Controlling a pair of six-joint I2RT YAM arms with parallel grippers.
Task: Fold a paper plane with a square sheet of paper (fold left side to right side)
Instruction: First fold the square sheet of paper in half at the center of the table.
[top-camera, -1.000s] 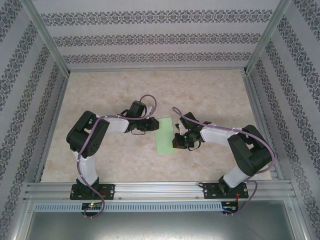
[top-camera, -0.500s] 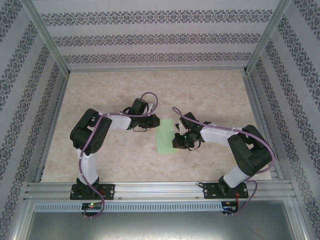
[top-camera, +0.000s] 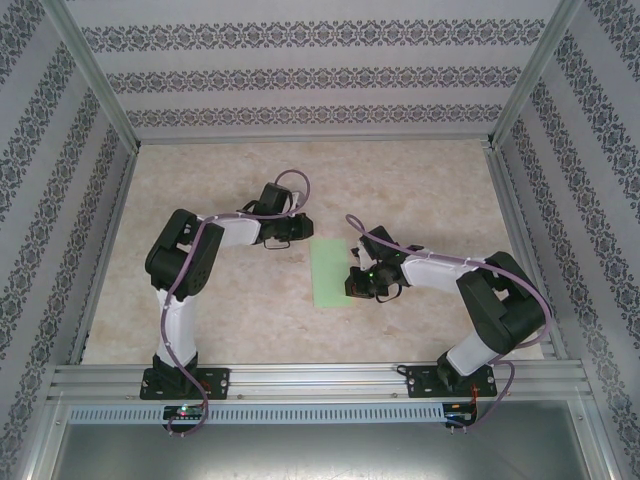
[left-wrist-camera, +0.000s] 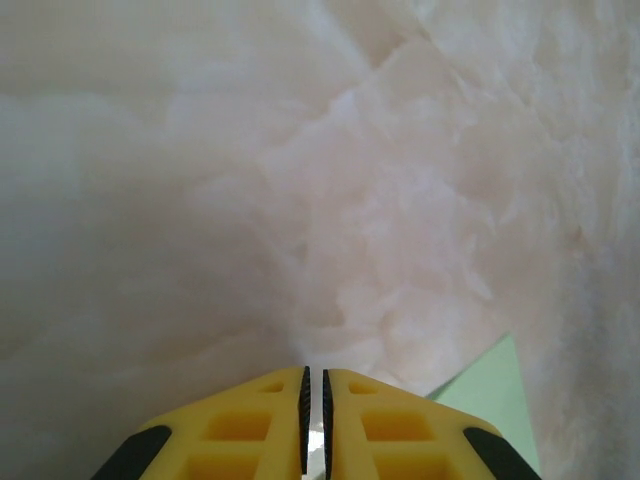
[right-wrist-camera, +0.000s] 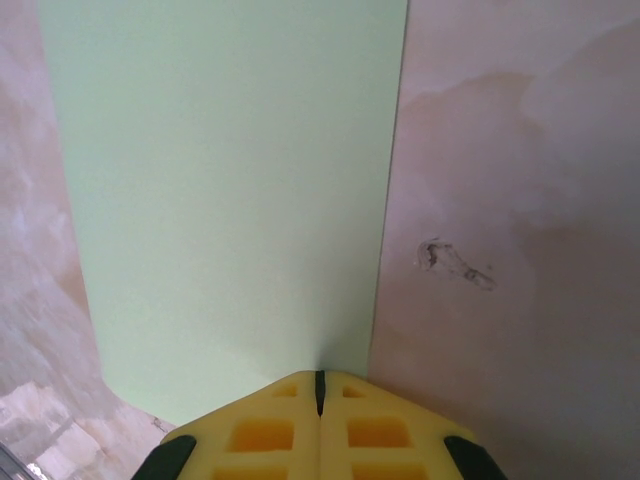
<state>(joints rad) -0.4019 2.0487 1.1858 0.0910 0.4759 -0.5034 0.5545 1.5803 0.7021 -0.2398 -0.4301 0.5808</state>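
Paper (top-camera: 330, 272) lies flat, bare worktop (top-camera: 420, 190) all round; right fingers (right-wrist-camera: 290, 405) closed at its right edge, left fingers (left-wrist-camera: 262, 405) nearly closed off its far-left corner.

Sheet (top-camera: 329, 274) between left claw (top-camera: 302, 232) and right claw (top-camera: 351, 283)

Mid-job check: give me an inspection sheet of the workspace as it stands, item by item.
Surface: pale marbled tabletop, with a small dark scuff beside the paper.
Job's things: pale mint-green sheet of paper lies flat as a tall narrow rectangle, apparently folded in half; not yet plane-shaped.
Clutter: nothing seen.
Grippers: left gripper nearly shut, empty, just off the sheet's far left corner. Right gripper shut, tips at the sheet's right edge; whether it pinches the paper cannot be told.
Cables: purple cable loops over each arm, none lying on the sheet.
Surroundings: patterned wallpaper walls, aluminium frame rails.
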